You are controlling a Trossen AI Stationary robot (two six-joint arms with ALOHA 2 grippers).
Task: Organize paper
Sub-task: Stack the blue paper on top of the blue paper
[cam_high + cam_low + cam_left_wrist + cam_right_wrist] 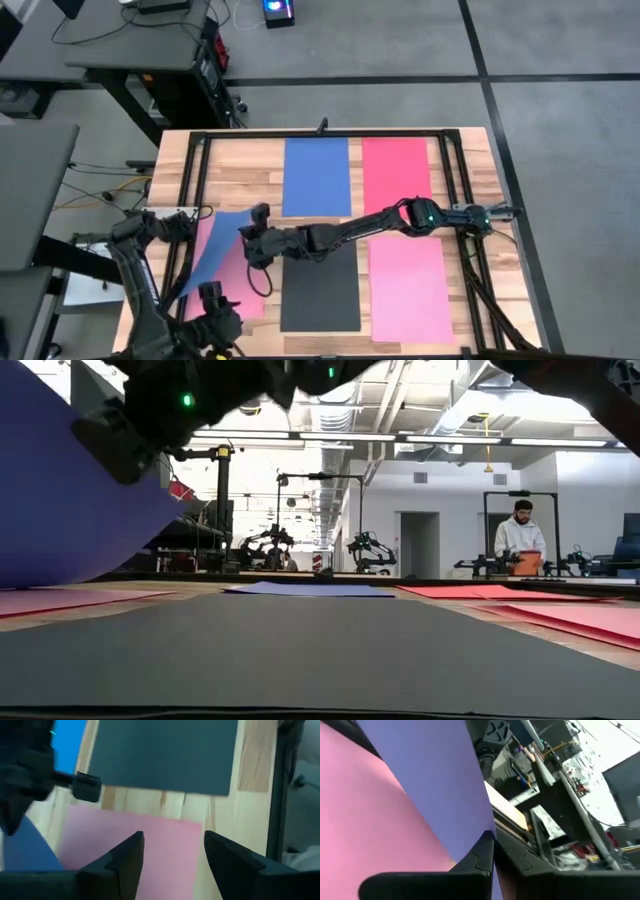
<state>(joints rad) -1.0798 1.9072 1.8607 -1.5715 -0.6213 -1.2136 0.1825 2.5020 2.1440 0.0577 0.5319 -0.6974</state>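
Table: wooden table (250, 175) with a dark frame (200, 170) around the work area; six sheets of paper are on or above it.
Far blue sheet (316, 176): flat at the far middle of the table, long axis running from far edge to near edge.
Red sheet (396, 174): flat just to the right of the far blue sheet, same direction, with a narrow strip of wood between them.
Black sheet (320, 290): flat at the near middle, long axis also far to near; in the low view it fills the foreground.
Right pink sheet (410, 290): flat beside the black sheet on its right, parallel to it.
Left pink sheet (232, 285): flat at the near left, partly covered by the lifted sheet.
Lifted blue sheet (215, 250): raised at one corner and tilted, its long axis slanting from far right to near left; its low end reaches down to the left pink sheet.
Right gripper (252, 243): reached across the table to the left side, fingers closed on the upper edge of the lifted blue sheet.
Left gripper (172, 855): at the near left edge, above the left pink sheet, fingers apart with nothing between them.
Background: person (520, 538) stands far behind the table in the low view.
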